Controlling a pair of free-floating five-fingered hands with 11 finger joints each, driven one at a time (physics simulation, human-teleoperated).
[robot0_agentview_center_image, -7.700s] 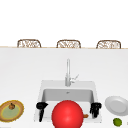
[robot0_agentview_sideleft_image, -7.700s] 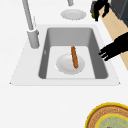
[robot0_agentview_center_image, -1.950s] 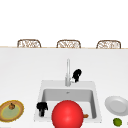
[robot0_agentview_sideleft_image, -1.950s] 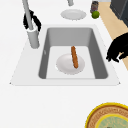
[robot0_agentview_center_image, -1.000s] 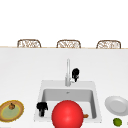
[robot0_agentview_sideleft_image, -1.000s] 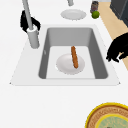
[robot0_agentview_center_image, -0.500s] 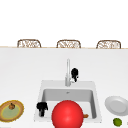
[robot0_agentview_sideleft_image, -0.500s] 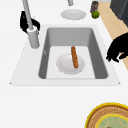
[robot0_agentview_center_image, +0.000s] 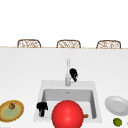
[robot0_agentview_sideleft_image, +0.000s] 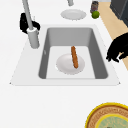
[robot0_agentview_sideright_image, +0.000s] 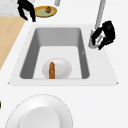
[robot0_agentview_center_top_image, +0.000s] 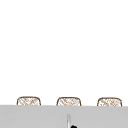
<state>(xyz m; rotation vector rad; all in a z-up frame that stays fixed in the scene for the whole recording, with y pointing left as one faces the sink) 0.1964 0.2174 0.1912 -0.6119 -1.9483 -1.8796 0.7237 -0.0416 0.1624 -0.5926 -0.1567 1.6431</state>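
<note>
My right robot hand (robot0_agentview_center_image: 73, 74) sits just beside the faucet (robot0_agentview_center_image: 67, 72) at the sink's back rim, its fingers (robot0_agentview_sideright_image: 98, 40) curled toward the base — touching or not, I cannot tell. My left robot hand (robot0_agentview_center_image: 41, 108) hangs, fingers drooping and relaxed, over the sink's (robot0_agentview_sideleft_image: 25, 72) front-left rim.
</note>
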